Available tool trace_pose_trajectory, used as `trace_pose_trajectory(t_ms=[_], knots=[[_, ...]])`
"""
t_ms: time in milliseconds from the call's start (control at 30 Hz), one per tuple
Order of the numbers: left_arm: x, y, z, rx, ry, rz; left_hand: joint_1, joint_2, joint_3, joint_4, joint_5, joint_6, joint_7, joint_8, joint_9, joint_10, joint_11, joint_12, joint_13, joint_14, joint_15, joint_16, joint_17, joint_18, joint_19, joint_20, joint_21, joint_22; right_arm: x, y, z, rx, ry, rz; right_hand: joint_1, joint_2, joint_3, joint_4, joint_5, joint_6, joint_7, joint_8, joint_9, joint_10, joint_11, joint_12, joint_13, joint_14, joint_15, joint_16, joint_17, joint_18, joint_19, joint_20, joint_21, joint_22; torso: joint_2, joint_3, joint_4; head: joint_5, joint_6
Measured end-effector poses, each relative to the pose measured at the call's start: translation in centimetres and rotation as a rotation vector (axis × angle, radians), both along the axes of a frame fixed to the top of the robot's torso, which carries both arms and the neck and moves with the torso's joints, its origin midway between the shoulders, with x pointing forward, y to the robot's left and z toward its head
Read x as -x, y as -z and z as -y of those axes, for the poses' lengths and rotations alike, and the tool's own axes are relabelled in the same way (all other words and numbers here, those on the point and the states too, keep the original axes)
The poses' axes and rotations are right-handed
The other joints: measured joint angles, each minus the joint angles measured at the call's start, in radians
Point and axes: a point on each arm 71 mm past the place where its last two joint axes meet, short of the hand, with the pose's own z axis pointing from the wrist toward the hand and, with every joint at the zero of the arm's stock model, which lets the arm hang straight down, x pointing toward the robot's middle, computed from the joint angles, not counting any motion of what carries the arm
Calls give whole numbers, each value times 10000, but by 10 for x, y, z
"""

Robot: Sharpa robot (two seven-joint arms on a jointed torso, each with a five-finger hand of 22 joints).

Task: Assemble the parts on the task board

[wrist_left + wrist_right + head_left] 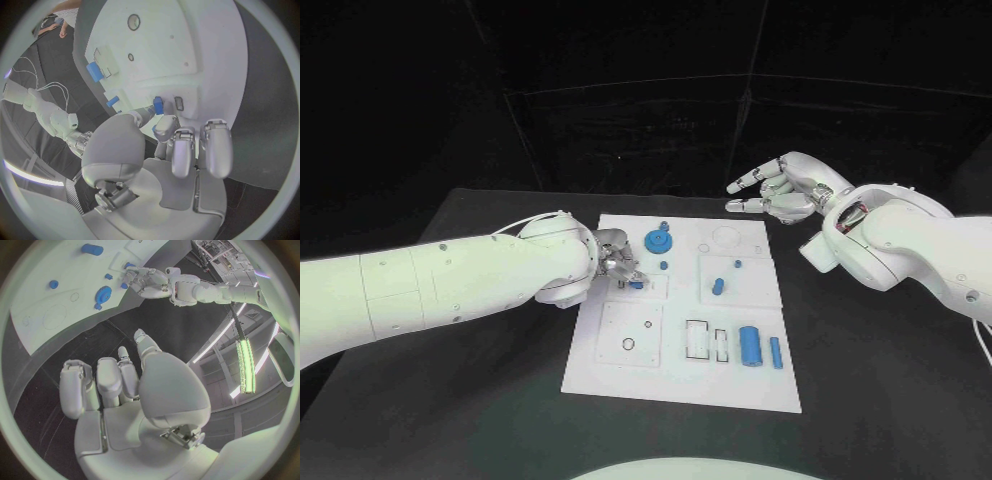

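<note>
The task board (678,385) lies flat at the middle of the black desk (877,400) as I watch from right at the desk. My left robot hand (615,266) sits over the board's left edge, pinching a small blue part (158,105) between its fingertips just above the plate. My right robot hand (780,190) hovers off the board's far right corner, fingers loosely apart, holding nothing. A blue gear (659,240) and a blue cylinder (750,346) rest on the board.
</note>
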Motion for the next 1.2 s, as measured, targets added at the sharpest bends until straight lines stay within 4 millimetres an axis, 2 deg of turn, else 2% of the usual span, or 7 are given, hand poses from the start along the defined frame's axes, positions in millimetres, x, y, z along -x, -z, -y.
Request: trace_pose_trajectory(t_ms=[33, 200, 367, 800, 1200], knots=[[0, 0, 0, 5, -11, -9, -112, -43, 136, -193, 0, 41, -18, 0, -2, 1, -1, 0, 0, 0, 0, 0, 0, 0, 0, 0, 0, 0, 0, 0, 0, -1, -3, 1, 0, 0, 0, 0, 0, 0, 0, 0, 0, 0, 0, 0, 1, 0, 0, 0, 0, -1, 0, 0, 0, 0, 0, 0, 0, -3, 0], [-1, 0, -1, 22, -50, -31, -461, -122, 52, -474, 1, 181, -48, -68, -22, 35, -33, 0, 23, 0, 0, 0, 0, -1, 0, 0, 0, 0, 0, 0, 0, -2, -16, 7, 0, 0, 0, 0, 0, 0, 0, 0, 0, 0, 0, 0, 2, 0, 0, -47, -23, 0, 0, 0, 0, 0, 1, 2, 0, -10, 0], [-2, 1, -1, 19, -99, -45, -615, -78, -299, -279, 10, 330, -85, -75, -24, 53, -52, 0, 65, 0, 0, 0, 0, 0, 0, 0, 0, 0, 0, 0, 0, -2, -31, 10, 0, 0, -26, 25, 0, 0, 0, 0, 0, 0, 0, -33, 7, 0, 0, -47, -42, 0, -37, -37, 0, 0, 2, 4, 0, -17, -14], [-3, 2, 1, -23, -164, -88, -695, -76, -580, -190, 38, 430, -120, -74, -12, 54, -56, 0, 85, 0, 0, 0, 0, 0, 0, 0, 0, 6, 0, 0, 0, 3, -77, -2, 0, 0, -25, 26, 0, 0, 0, 0, 0, 0, 0, -68, -2, 0, 0, -47, -53, 0, -35, -36, 0, 0, 4, 3, -2, -34, -26], [-4, 3, 1, -92, -175, -173, -883, -45, -1171, 1, 38, 537, -155, -75, 24, 122, -125, 78, 142, 36, -36, 0, 0, 0, 0, 0, 47, 7, 1, 0, 1, 15, -63, -11, 0, 0, -25, 25, 33, 0, 0, 0, 1, 0, 0, -68, 0, 0, 0, -47, -55, 1, -35, -35, -8, 0, 5, 3, -2, -42, -57]])
